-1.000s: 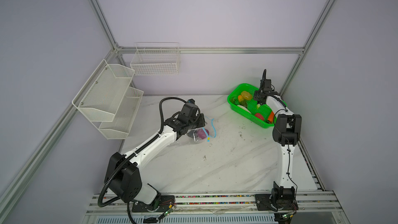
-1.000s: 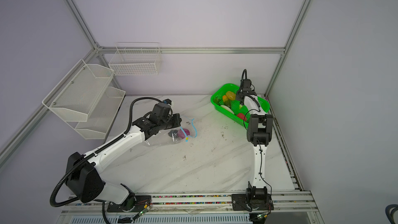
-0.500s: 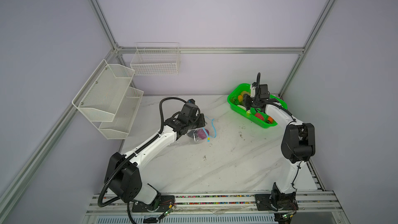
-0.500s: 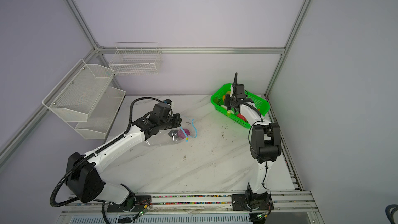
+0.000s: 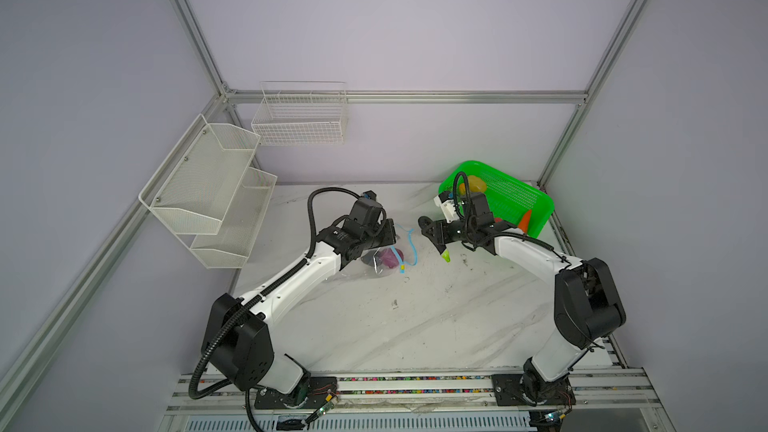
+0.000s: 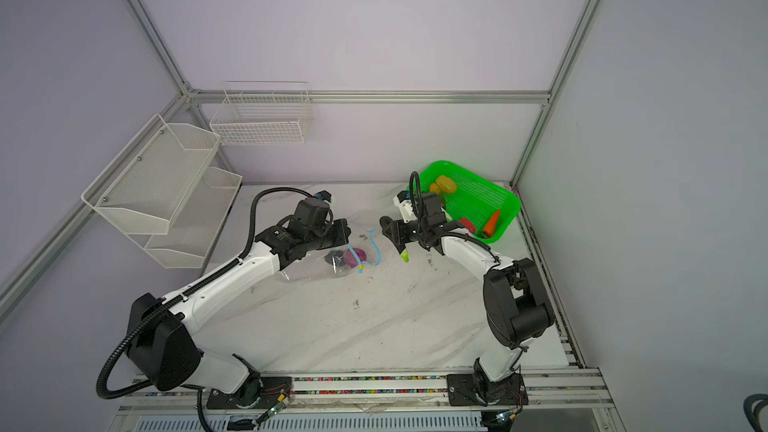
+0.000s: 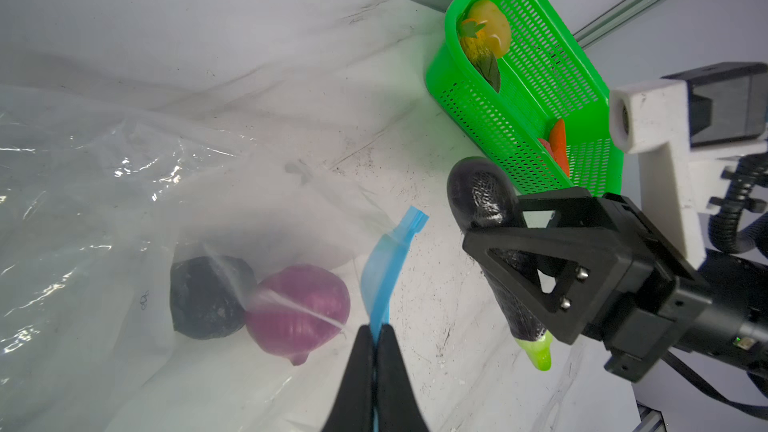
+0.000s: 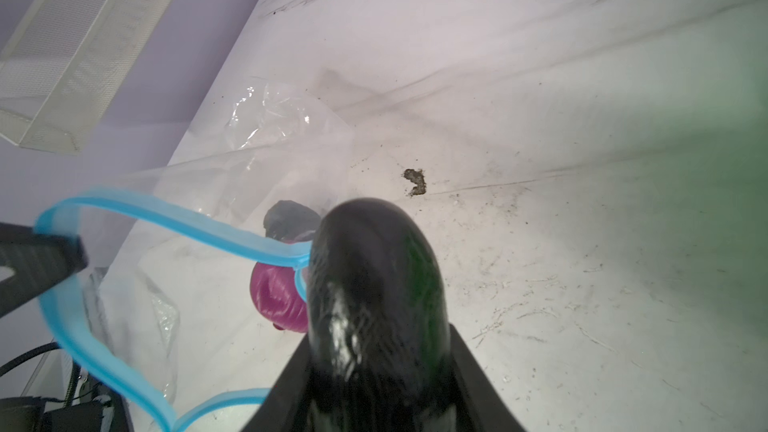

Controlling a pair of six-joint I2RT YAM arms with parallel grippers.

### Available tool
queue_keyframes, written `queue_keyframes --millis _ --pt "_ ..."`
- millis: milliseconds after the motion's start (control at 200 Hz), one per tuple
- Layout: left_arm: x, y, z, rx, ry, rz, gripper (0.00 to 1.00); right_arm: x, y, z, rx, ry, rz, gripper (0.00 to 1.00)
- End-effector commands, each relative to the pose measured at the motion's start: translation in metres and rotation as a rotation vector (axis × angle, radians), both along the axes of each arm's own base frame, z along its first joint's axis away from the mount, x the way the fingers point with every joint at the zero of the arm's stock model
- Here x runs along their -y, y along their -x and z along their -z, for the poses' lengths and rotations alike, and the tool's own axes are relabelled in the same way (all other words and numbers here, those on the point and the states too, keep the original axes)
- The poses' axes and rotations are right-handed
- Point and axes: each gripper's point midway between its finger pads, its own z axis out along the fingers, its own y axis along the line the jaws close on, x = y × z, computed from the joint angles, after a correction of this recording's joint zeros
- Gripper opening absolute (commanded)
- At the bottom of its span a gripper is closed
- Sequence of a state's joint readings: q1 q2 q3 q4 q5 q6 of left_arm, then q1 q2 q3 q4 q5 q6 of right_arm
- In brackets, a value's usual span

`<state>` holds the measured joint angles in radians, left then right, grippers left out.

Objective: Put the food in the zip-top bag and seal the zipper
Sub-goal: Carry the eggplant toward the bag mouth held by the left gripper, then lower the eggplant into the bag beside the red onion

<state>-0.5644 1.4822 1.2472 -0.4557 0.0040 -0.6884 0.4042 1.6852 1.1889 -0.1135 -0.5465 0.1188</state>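
Black fingers of the left gripper [image 7: 376, 332] are pressing together on the light-blue zipper [image 7: 388, 268], pinching the strip edge-on. The left wrist view is showing this plainly; both top views are too small to show the pinch.

Right gripper [image 8: 374, 376] is clamping a dark eggplant toy [image 8: 374, 284], rounded end leading. The right wrist view is showing only the dark body. The left wrist view is adding the green stem end [image 7: 540, 357], pointing down toward the table [image 5: 415, 326].

Zipper is standing open as a loop in the right wrist view, with the eggplant toy just in front of it; contact cannot be told there. In both top views the toy is hanging just beside the zipper, a sliver of table showing between them. Only the top views are showing the yellow slider tab [image 5: 402, 269] at the strip's near end.

Clear zip-top bag [image 7: 104, 180] is lying crumpled on the table under the left arm. Inside it, a purple onion piece [image 7: 297, 313] and a dark avocado-like piece [image 7: 208, 299] are resting against each other.

Green basket [image 5: 515, 197] is sitting at the table's back right corner, apart from the bag. Yellow pieces [image 7: 488, 29] and an orange carrot [image 7: 559, 145] are lying in it; a red piece [image 6: 467, 224] is showing beside the carrot in a top view.
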Motion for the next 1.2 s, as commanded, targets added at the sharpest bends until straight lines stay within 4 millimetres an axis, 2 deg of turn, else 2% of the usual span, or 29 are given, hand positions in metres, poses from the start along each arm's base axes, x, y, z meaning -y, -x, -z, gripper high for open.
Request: queue_keyframes --millis 0,255,435,935,1195 --pt "0.006 -0.002 -0.017 0.051 0.044 0.009 0.0 -0.024 0.033 -0.032 0.082 -0.098 -0.169 0.39" --pt "0.005 -0.001 -0.017 0.052 0.042 0.006 0.0 -0.06 0.054 -0.027 0.076 -0.105 -0.295 0.39" --pt "0.004 0.0 -0.018 0.057 0.04 0.006 0.0 -0.07 0.065 -0.023 0.069 -0.097 -0.338 0.38" --pt "0.005 0.003 -0.022 0.059 0.053 0.014 0.0 -0.11 0.051 -0.005 0.038 -0.086 -0.381 0.38" --pt "0.004 0.004 -0.022 0.062 0.056 0.015 0.0 -0.122 0.049 -0.001 0.033 -0.101 -0.382 0.38"
